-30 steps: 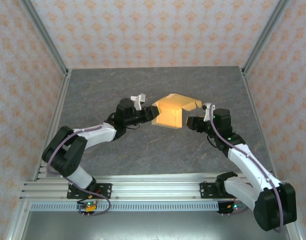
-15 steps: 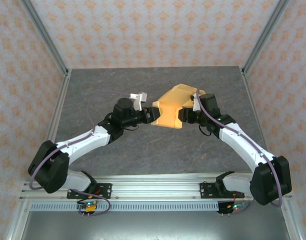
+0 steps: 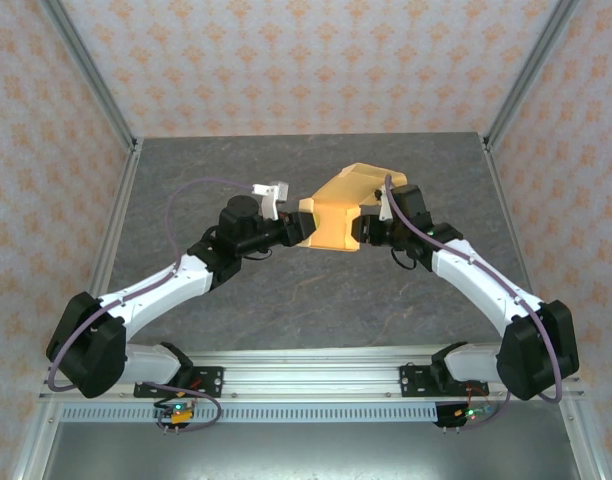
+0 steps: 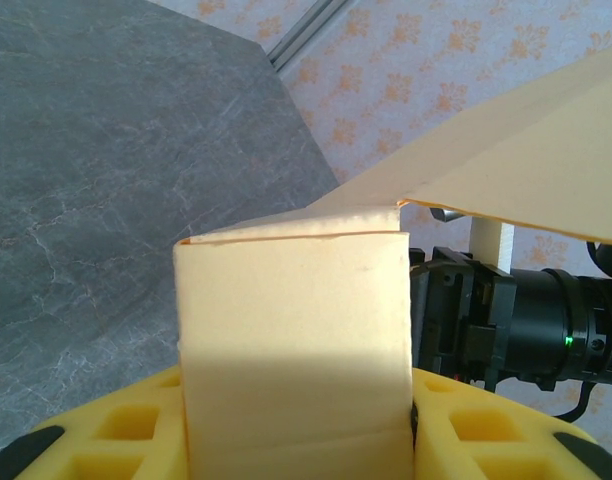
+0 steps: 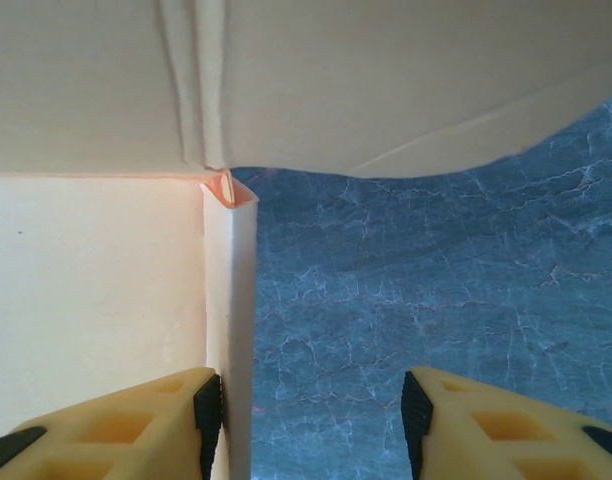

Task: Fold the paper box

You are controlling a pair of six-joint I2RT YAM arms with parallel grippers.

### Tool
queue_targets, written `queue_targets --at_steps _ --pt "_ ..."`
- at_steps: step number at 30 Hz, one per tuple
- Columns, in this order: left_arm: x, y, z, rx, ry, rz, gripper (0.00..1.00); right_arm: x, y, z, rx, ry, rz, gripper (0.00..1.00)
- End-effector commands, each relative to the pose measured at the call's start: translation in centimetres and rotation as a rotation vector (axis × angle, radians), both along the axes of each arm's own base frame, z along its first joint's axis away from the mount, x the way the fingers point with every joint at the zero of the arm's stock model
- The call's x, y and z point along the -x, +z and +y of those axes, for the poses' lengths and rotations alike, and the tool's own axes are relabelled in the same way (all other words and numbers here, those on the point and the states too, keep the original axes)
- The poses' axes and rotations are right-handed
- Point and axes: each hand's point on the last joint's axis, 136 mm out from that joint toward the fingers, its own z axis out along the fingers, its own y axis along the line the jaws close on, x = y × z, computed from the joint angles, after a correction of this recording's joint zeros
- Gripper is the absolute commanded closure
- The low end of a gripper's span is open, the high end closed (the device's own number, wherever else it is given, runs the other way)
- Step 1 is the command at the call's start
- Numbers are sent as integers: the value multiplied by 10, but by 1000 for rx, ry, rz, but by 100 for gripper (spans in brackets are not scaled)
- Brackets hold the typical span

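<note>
Paper box point(image 3: 338, 205) is held up off the table point(image 3: 286, 310), between both grippers. Left gripper point(image 3: 300, 230) is clamped on a folded panel that fills the gap between its fingers point(image 4: 136, 425). Right gripper point(image 3: 360, 230) has its fingers point(image 5: 156, 405) apart: a side wall sits against one pad, the other pad is clear. The card looks light, thin and easy to crease. I'd pinch flat panels close to fold lines, not free flaps.

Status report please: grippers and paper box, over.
Left gripper shut on the paper box. Right gripper open, box wall between its jaws. No obstacle seen.
</note>
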Motion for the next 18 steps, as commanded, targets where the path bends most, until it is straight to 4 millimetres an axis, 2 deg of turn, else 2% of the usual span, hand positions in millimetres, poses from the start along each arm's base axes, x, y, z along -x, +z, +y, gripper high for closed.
queue_targets --at_steps 1,5,9,12,15,18 --pt "7 34 -10 62 -43 -77 78 -13 16 5 -45 -23 -64 49" --pt "5 34 -8 56 -17 -53 79 -8 28 27 -184 64 -122 49" --pt "-3 25 -1 19 48 -2 79 -8 34 20 -194 31 -175 49" --pt "-2 32 -3 70 41 -11 78 -10 26 19 -182 16 -146 52" --pt "2 41 -10 116 1 -15 78 -12 21 24 -194 23 -120 59" --pt "5 47 -12 139 -16 -12 78 -18 20 24 -197 6 -114 59"
